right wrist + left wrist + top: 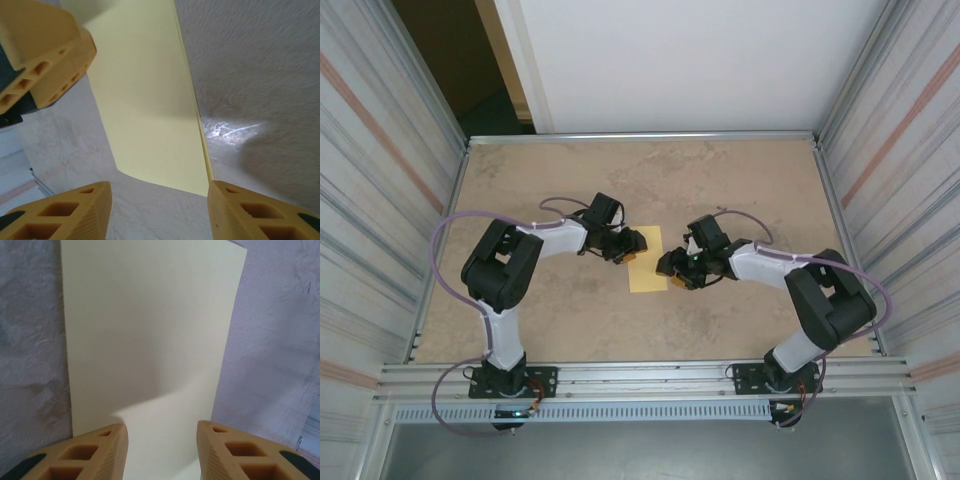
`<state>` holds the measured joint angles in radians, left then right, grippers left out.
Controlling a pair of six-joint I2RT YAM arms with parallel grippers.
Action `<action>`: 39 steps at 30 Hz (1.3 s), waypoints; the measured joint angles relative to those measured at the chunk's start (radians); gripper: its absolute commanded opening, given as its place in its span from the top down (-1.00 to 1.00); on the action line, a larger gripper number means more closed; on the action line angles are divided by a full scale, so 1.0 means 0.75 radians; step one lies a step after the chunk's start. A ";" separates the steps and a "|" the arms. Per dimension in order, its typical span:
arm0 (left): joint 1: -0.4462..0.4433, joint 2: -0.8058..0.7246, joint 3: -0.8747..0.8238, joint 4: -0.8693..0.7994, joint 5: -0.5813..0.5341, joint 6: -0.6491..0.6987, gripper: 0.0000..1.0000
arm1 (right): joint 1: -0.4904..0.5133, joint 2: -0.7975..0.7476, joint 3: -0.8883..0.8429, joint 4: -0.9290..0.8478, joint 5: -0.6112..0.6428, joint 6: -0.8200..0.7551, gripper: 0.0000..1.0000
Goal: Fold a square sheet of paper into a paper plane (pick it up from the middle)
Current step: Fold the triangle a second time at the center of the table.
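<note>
Orange ribbed fingers (95,452) of the left gripper (162,455) are seen spread apart, with nothing clamped. The pale-yellow sheet (150,330) runs out from between them and lies flat on the table (30,365). A soft shadow is cast across its near part. Whether the tips touch the paper cannot be told.

The right gripper (160,215) is likewise held with jaws apart and nothing gripped. Its tips are placed just short of the sheet's near edge, on bare table. One finger of the left gripper is caught at the upper left of the right wrist view, over the sheet's far side. Along the sheet's right edge a thin second layer is seen, so it is doubled over into a narrow rectangle.

From the top camera the sheet is found at mid-table, long side running away from the arm bases. It is flanked by the two grippers: the left one at its upper left edge, the right one at its lower right edge. Both arms are bent inward toward it, purple cables looped off each.

The mottled tan table is bounded by a metal rail (640,375) at the near edge and by corrugated walls (380,180) on both sides.
</note>
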<state>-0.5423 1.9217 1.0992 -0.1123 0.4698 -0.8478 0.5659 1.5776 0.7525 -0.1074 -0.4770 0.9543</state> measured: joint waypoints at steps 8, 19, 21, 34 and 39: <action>0.008 0.014 0.016 -0.020 0.018 -0.014 0.16 | 0.012 0.060 0.009 -0.020 -0.004 0.009 0.08; 0.013 0.017 0.018 -0.023 0.033 -0.015 0.16 | 0.049 0.097 0.047 -0.065 -0.004 0.008 0.14; 0.014 0.017 0.018 -0.023 0.036 -0.015 0.16 | 0.051 0.097 0.047 -0.068 -0.004 0.008 0.14; 0.015 0.020 0.019 -0.023 0.042 -0.018 0.16 | 0.062 0.079 0.051 -0.128 0.037 -0.003 0.11; 0.015 0.021 0.021 -0.024 0.043 -0.018 0.16 | 0.079 0.086 0.055 -0.128 0.033 -0.007 0.18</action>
<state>-0.5312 1.9377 1.1149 -0.1307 0.5022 -0.8616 0.6250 1.6421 0.7940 -0.2035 -0.4526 0.9493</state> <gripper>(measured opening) 0.420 0.426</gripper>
